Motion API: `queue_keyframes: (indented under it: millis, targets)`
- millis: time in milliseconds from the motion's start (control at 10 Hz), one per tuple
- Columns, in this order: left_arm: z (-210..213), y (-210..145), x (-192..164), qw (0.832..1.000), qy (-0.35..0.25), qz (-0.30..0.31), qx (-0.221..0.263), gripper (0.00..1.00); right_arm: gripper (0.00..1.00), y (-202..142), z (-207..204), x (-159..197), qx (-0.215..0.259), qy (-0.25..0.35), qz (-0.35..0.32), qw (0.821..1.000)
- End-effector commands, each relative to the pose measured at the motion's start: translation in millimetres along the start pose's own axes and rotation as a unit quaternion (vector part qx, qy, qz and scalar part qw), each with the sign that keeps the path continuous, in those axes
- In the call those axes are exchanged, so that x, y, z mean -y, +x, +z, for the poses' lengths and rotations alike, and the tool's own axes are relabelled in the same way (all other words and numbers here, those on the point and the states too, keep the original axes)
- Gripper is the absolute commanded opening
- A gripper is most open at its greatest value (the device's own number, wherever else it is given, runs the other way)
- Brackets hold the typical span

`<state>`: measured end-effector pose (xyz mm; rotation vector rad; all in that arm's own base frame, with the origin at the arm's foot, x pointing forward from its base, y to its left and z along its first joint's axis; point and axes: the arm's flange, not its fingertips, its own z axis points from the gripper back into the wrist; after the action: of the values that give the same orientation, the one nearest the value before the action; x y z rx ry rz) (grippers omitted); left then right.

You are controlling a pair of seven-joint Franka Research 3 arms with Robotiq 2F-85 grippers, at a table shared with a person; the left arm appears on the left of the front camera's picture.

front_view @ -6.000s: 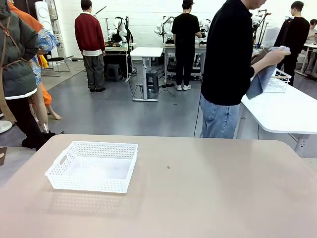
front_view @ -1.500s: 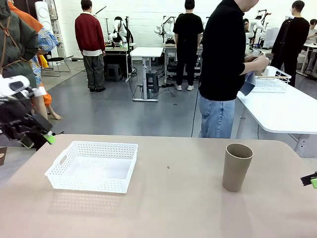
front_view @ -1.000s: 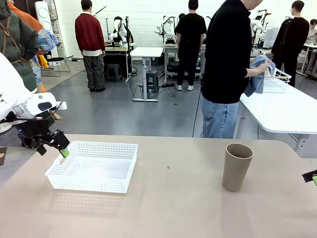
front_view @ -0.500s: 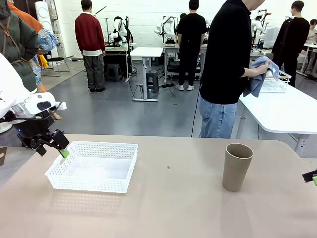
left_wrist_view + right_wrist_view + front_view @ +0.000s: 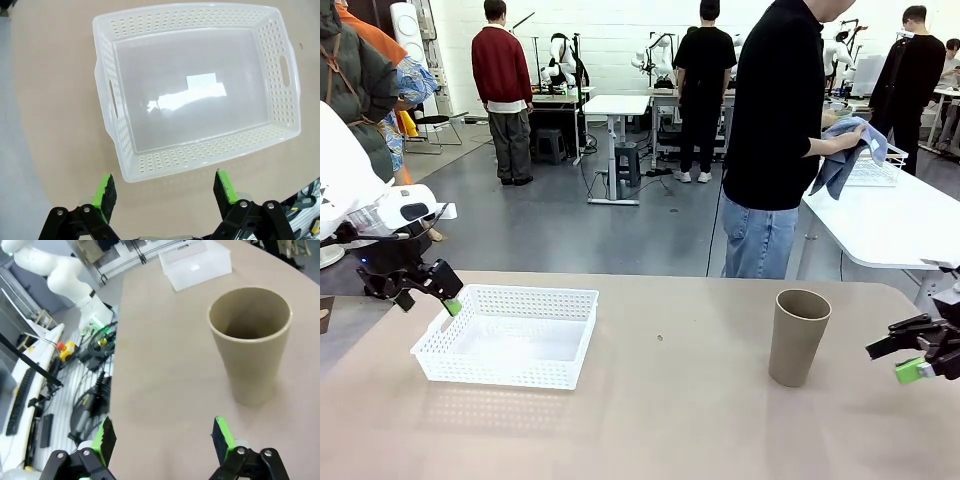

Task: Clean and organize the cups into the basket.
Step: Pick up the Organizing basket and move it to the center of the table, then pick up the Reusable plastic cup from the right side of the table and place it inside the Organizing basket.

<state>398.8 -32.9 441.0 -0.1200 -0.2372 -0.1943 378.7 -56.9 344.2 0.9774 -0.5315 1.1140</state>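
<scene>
The left hand (image 5: 428, 298) hangs released, fingers spread, at the left end of the white basket (image 5: 500, 370) on the table (image 5: 670, 420). Well to its right a tan cup (image 5: 798, 338) stands upright. Near the cup's right side, not touching it, the right hand (image 5: 892, 360) is spread wide.

Inspection finds no legible text, label, brand, number or sign in any view. The tan cup (image 5: 798, 336) and the white lattice basket (image 5: 500, 370) present plain surfaces. Dark marks on the left arm's white casing (image 5: 335, 160) are too small to read.
</scene>
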Motion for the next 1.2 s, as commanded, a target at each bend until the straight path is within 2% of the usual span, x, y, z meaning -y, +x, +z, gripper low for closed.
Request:
queue_keyframes:
  millis: [0, 200, 300, 400, 600, 800, 900, 1000, 1100]
  targets:
    - [-3, 10, 15, 1.000, 0.017, 0.006, 0.005, 1.00, 1.00, -2, 2, 18, 0.011, -0.025, 0.015, 1.000]
    - [-9, 12, 26, 1.000, 0.029, 0.006, 0.008, 1.00, 1.00, -3, -2, 32, 0.013, -0.055, 0.027, 0.998]
    - [-1, 5, 14, 1.000, 0.004, 0.000, 0.003, 1.00, 1.00, -2, -3, 39, 0.005, -0.095, 0.049, 0.994]
    - [-1, 5, 14, 1.000, 0.004, 0.000, 0.003, 1.00, 1.00, 0, -7, 46, -0.001, -0.121, 0.060, 0.991]
    - [-1, 5, 14, 1.000, 0.004, 0.000, 0.003, 1.00, 1.00, 4, -18, 55, -0.016, -0.132, 0.084, 0.988]
    - [-1, 5, 14, 1.000, 0.004, 0.000, 0.003, 1.00, 1.00, 4, -24, 59, -0.015, -0.107, 0.136, 0.985]
    - [-1, 5, 14, 1.000, 0.004, 0.000, 0.003, 1.00, 1.00, 4, -25, 61, -0.013, -0.090, 0.142, 0.986]
    - [-1, 5, 14, 1.000, 0.004, 0.000, 0.003, 1.00, 1.00, 6, -23, 62, -0.006, -0.061, 0.118, 0.991]
    - [-1, 5, 14, 1.000, 0.004, 0.000, 0.003, 1.00, 1.00, 9, -21, 53, -0.029, -0.104, 0.124, 0.986]
